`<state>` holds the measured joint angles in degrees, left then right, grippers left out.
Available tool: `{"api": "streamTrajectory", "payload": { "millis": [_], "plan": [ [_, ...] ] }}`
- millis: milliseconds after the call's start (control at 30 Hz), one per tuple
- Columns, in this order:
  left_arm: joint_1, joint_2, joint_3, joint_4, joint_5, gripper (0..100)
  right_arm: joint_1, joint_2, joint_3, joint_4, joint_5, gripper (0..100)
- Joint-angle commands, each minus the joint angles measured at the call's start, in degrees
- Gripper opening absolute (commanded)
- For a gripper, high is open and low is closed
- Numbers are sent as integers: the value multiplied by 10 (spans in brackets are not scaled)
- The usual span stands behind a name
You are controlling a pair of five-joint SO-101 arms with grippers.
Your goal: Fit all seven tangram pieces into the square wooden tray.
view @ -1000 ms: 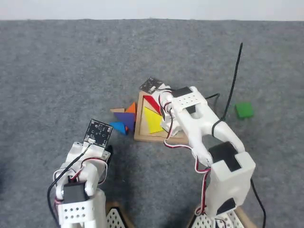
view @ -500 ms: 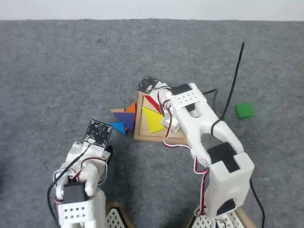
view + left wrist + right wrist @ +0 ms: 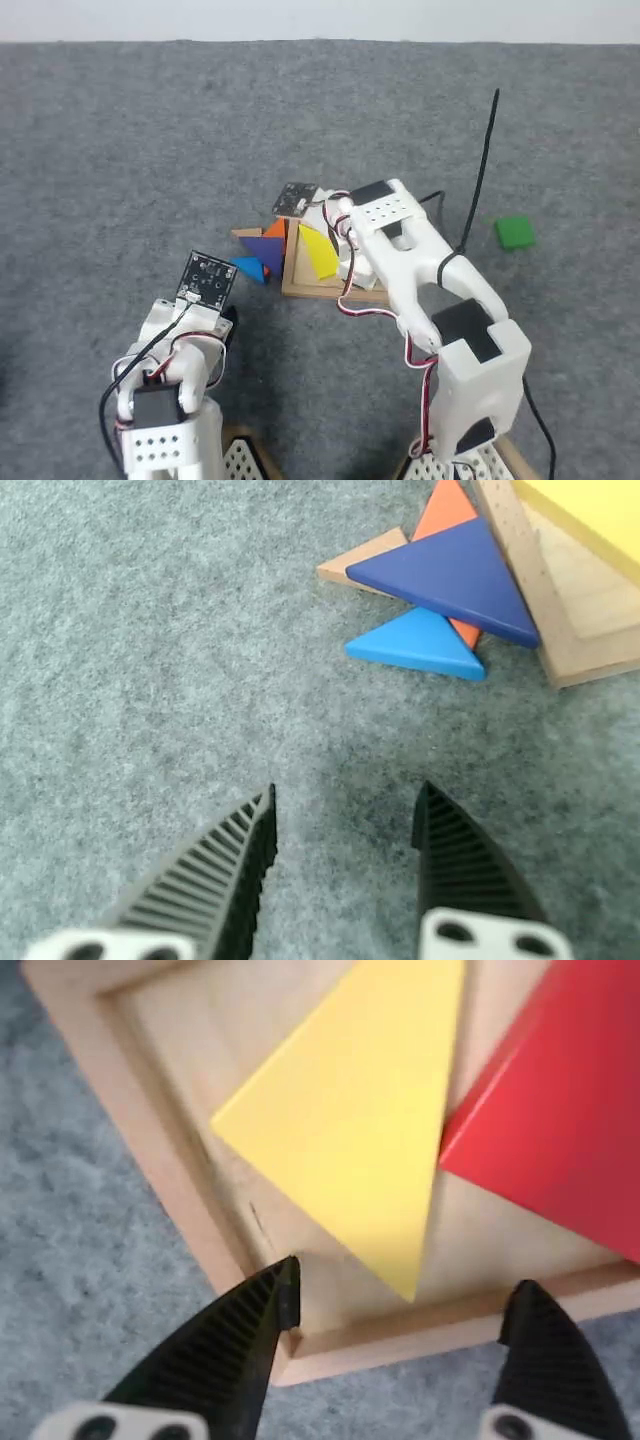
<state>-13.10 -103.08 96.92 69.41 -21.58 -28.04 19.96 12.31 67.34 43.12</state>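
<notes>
Tray (image 3: 150, 1130) holds 2 pieces: yellow triangle (image 3: 360, 1130), red piece (image 3: 560, 1120). Right gripper (image 3: 407, 1275) gapes over its corner. Left gripper (image 3: 347, 788) gapes above carpet (image 3: 120, 660).

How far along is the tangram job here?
Done: the yellow triangle and red piece lie in the tray. In hand: nothing; both the right claw, over the tray, and the left claw are open. Left: the purple triangle, blue triangle, orange piece and tan piece beside the tray, and the green block farther off.
</notes>
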Motion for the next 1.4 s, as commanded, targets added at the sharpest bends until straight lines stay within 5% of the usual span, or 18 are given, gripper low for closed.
{"api": "streamTrajectory", "payload": {
  "millis": [0, 167, 433, 767, 1167, 1367],
  "plan": [
    [-4, -10, -5, 5, -8, 207, -1, 17, -3, 2, 16, 329],
    [-4, -10, -5, 5, -8, 207, -4, 18, 2, 4, 16, 316],
    [-4, -10, -5, 5, -8, 207, -26, 17, 5, 8, 90, 61],
    [-4, -10, -5, 5, -8, 207, -35, 12, -5, 22, 114, 38],
    [-4, -10, -5, 5, -8, 207, 1, 17, -165, 14, -1, 12],
    [-4, -10, -5, 5, -8, 207, 28, 16, -239, 35, -1, 13]
  ]
}}
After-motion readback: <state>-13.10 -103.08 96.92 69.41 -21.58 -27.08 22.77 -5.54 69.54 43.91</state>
